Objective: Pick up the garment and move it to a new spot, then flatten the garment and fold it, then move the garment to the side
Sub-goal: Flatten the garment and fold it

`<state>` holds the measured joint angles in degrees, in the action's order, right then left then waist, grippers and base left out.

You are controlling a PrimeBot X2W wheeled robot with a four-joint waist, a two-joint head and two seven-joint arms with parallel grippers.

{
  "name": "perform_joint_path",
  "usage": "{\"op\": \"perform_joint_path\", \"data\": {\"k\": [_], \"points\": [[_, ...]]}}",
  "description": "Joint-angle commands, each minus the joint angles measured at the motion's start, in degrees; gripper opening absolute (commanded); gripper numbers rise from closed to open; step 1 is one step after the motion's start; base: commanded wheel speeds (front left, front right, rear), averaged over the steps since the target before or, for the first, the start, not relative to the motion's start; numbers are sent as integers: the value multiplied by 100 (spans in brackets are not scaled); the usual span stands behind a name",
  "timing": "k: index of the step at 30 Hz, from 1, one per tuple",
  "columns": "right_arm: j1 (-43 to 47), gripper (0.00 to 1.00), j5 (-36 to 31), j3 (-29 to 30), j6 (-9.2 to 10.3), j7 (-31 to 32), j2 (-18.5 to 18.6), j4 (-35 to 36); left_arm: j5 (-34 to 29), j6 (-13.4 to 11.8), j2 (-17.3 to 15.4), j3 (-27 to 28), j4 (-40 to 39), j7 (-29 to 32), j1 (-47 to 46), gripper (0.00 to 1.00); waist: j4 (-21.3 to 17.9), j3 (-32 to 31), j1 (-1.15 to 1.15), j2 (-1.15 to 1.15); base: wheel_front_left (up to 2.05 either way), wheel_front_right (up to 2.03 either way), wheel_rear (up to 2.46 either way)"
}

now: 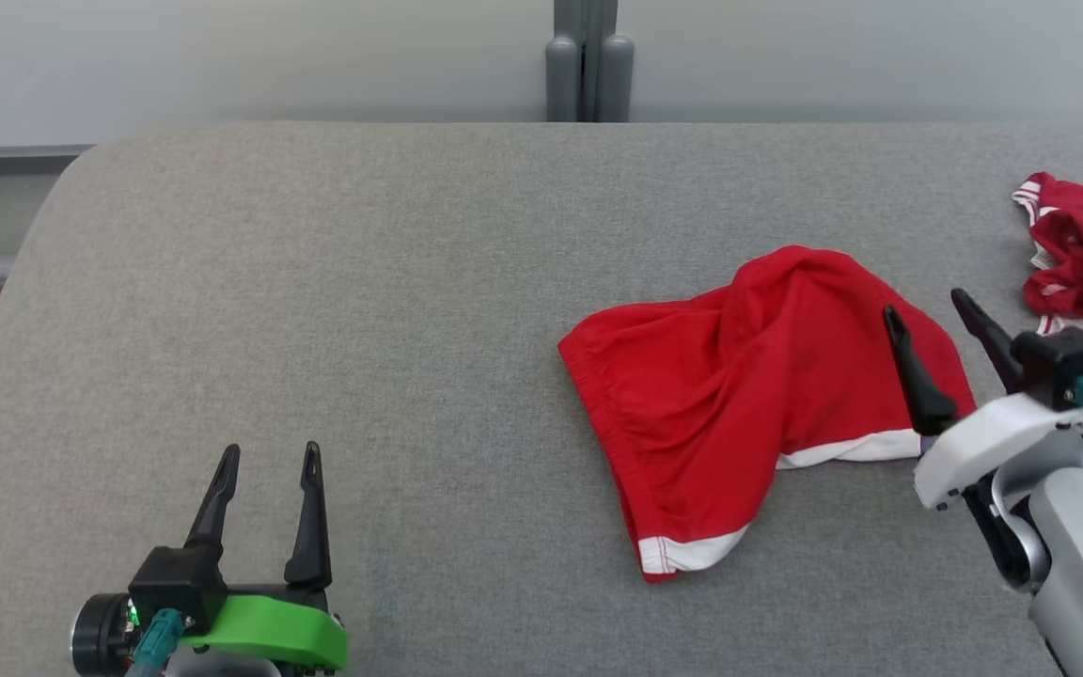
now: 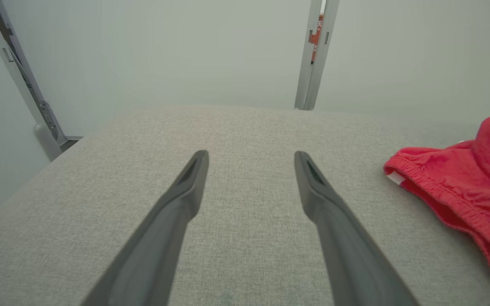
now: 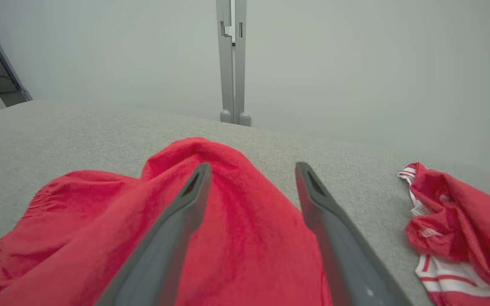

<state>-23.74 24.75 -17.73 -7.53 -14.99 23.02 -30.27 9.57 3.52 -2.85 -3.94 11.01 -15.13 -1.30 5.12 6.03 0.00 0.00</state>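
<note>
**On the grey table (image 1: 316, 282): two red garments, two open pincers**

Right of centre the garment (image 1: 739, 376), red with white hems, lies crumpled. A second garment (image 1: 1082, 249), red and white-striped, sits at the far right. The right pincer (image 1: 923, 303) hovers at the first garment's right side, fingers spread, gripping nothing. The left pincer (image 1: 271, 453), equally wide and empty, is well apart.

From the head: high, looking down on the bench (image 1: 316, 282). From each wrist: low, close, facing its far edge, sharing the red garment (image 1: 739, 376).

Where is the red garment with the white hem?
In the head view the red garment lies crumpled right of centre on the grey surface, its right edge by the open right gripper, with a striped red garment farther right.
</note>
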Motion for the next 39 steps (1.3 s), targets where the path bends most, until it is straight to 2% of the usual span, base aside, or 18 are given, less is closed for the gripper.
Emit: {"op": "perform_joint_path", "data": {"k": [1, 11, 21, 33, 39], "points": [[252, 100, -86, 148, 10, -22, -57, 219, -60, 24, -10, 33, -31, 3, 83, 100, -219, -155, 0, 0, 0, 0, 0], [1671, 100, -489, 1046, 10, -20, -513, 1489, -135, 75, -11, 153, -25, 3, 232, 100, -519, -343, 0, 0, 0, 0, 0], [2551, 100, -757, 1557, 10, -20, -1102, 2104, -175, 137, -11, 248, 21, 3, 362, 100, -616, -583, 0, 0, 0, 0, 0], [2941, 100, -958, 1558, 9, -20, -1399, 2568, -177, 160, -11, 312, 58, 3, 380, 100, -594, -662, 0, 0, 0, 0, 0], [2964, 100, -989, 1500, 9, -21, -1415, 2669, -185, 169, -11, 355, 101, 3, 404, 100, -552, -667, 0, 0, 0, 0, 0]]}}
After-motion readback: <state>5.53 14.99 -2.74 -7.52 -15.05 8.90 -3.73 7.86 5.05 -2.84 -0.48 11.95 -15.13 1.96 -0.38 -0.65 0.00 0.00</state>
